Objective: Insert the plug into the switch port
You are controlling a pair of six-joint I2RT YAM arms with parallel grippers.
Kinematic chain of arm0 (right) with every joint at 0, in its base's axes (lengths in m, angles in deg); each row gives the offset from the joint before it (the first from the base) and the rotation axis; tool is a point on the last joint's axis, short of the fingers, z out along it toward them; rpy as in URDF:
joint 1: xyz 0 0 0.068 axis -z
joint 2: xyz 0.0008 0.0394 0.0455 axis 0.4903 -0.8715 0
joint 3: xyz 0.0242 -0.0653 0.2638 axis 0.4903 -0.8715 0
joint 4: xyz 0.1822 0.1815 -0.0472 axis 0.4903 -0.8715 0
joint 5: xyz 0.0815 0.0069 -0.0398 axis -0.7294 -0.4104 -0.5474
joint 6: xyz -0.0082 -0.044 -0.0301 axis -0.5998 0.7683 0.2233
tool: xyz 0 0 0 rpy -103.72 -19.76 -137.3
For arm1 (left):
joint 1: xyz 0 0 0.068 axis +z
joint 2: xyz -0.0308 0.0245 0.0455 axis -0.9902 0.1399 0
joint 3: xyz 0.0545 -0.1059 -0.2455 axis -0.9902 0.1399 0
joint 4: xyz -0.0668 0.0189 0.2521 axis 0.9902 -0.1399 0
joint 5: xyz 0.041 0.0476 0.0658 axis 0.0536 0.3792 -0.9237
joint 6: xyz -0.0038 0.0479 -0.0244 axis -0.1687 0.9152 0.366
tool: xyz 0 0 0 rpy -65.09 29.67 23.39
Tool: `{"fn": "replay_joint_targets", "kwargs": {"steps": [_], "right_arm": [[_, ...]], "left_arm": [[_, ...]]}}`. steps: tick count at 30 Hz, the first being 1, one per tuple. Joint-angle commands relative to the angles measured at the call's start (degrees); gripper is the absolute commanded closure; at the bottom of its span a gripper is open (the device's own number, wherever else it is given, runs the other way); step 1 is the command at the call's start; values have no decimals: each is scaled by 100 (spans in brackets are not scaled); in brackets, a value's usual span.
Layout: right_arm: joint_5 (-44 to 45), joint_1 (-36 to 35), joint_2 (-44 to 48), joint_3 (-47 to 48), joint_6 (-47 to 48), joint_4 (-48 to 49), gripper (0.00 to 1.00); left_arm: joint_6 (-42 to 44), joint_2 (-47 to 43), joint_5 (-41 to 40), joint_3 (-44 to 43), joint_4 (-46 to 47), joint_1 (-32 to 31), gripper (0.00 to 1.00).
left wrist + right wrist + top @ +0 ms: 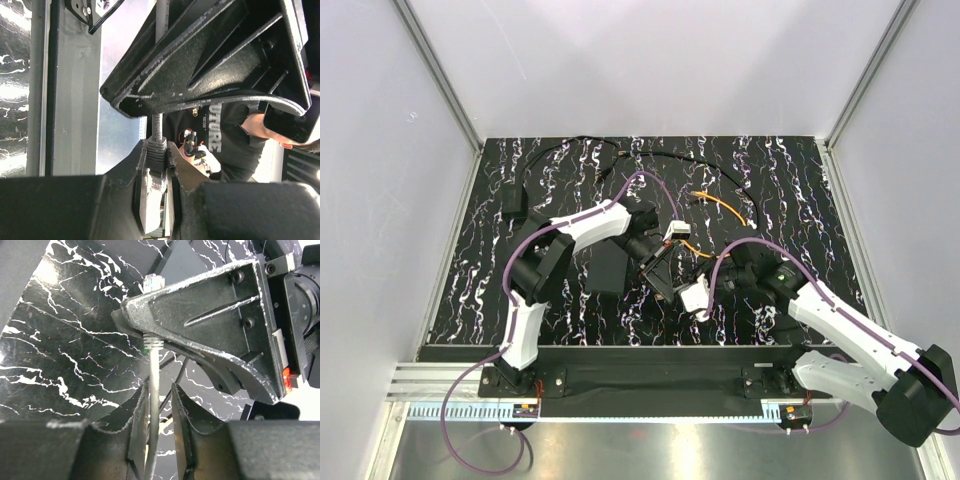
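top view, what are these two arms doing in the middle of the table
The left gripper is clamped on the plug at the end of the grey cable. The right gripper sits just behind it, its fingers on either side of the cable with a gap showing, so it looks open. The flat black switch box lies on the table beside them. The plug is not in it yet, and the port itself cannot be made out.
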Motion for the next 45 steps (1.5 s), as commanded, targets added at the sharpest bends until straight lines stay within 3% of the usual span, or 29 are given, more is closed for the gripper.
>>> {"fn": "replay_joint_targets", "kwargs": {"steps": [1,4,5,6,7,9,10,12,14,17,18,19,20,21,25,26,29,32,34,35,36,38,39,45], "right_arm": [[31,-128,-40,37,43,338,70],[13,-234,-76,98,-71,373,76],[-4,-260,-84,116,-89,347,88],[-22,-287,-119,133,-116,312,97],[-66,-287,-128,177,-151,277,100],[-101,-278,-155,239,-317,119,100],[-162,-287,-164,343,-414,-56,100],[-215,-278,-181,476,-703,-233,100],[-233,-287,-190,520,-810,-504,100],[-224,-278,-137,494,-1074,-680,100],[-207,-287,-129,468,-1152,-699,100],[-189,-287,-111,459,-1249,-690,100],[-172,-278,-120,467,-1363,-664,100],[-146,-287,-128,528,-1634,-655,100],[-66,-278,-365,845,-2338,-935,100],[-92,-278,-488,898,-2453,-1032,100],[-294,-269,-559,942,-3040,-1270,100],[-567,-269,-559,881,-3419,-1305,100],[-646,-260,-585,898,-3762,-1271,100],[-664,-260,-620,907,-3929,-1244,100],[-664,-252,-629,907,-4009,-1201,100],[-646,-252,-691,933,-4140,-1112,100],[-638,-252,-708,1003,-4211,-1104,100],[-681,-260,-972,1311,-4379,-1287,100]], "left_arm": [[192,-48,1120,-33,-91,20,97],[271,-65,1094,-6,-109,20,89],[332,-66,1085,-50,-144,20,85],[446,-74,1050,-102,-318,11,79],[900,-57,936,-172,-485,37,66],[1499,-48,839,-452,-1141,90,54],[2137,-31,778,-550,-1372,229,44],[2607,5,698,-761,-1820,432,27],[2557,49,409,-893,-1823,845,21],[2067,23,-442,-1428,-1431,1337,20],[1499,-300,-871,-1508,-914,1399,19],[353,-616,-1658,-1378,-343,1565,16],[-146,-906,-1997,-1264,785,1662,10],[-594,-1144,-2340,-1202,1118,1759,3],[-897,-2319,-3378,-975,1699,2277,1],[-880,-2716,-3415,-286,2380,2383,1],[-170,-4131,-3635,928,3193,2481,1],[-98,-5377,-3890,1933,3975,2489,1],[60,-5838,-3445,2716,4066,2481,3],[-157,-6075,-3294,2936,4344,2463,9],[-1151,-6112,-3205,3399,4591,2437,14],[-2314,-6051,-2845,3850,5423,2367,27],[-3444,-5912,-2818,4052,5715,2271,27],[-5631,-5946,-3099,5214,8265,989,27]]}}
